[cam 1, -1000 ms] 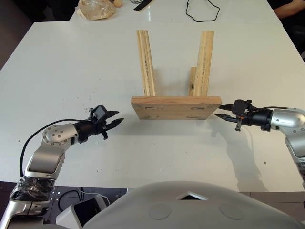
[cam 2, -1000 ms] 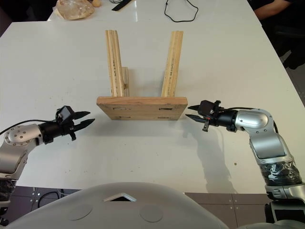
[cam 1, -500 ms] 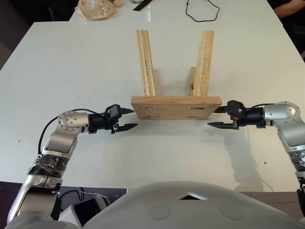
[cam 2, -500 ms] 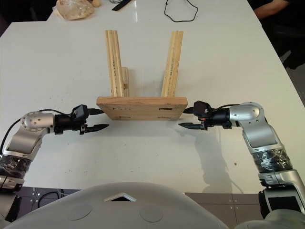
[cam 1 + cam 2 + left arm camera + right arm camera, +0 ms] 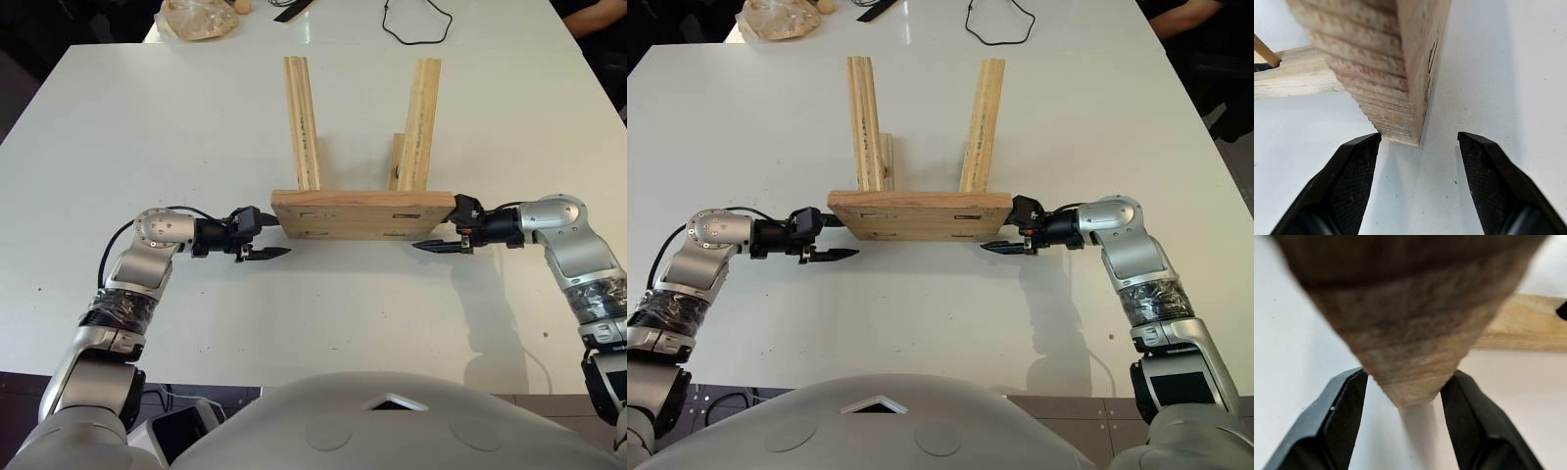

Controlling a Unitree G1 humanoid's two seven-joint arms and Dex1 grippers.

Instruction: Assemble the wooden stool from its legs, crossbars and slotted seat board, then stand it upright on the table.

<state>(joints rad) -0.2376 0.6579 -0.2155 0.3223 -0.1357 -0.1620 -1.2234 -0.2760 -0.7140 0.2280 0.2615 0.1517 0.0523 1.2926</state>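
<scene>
The stool lies on its side on the white worktop (image 5: 147,127). The seat board (image 5: 362,215) stands on one long edge with its broad face toward the robot. Two legs (image 5: 301,122) (image 5: 421,122) run from the board's far face, away from the robot, flat along the worktop. A short wooden piece (image 5: 397,162) sits against the inner side of the leg at the board's right end.

Left pincer (image 5: 272,235): at the left end of the seat board, spread apart. In the left wrist view its fingers (image 5: 1352,176) straddle the board's end grain, one on each side, with a visible gap only between the right fingertip and the wood.

Right pincer (image 5: 441,230): at the right end of the seat board, also spread apart. In the right wrist view its fingers (image 5: 1344,416) flank the board's corner closely; contact with the wood cannot be confirmed.

Markings: the near face of the seat board carries small dark rectangular slots (image 5: 315,211). Nothing on it can be made out as lettering.

Beyond the legs, at the far edge of the worktop, lie a black cable (image 5: 416,24) and a crumpled clear bag (image 5: 201,18).
</scene>
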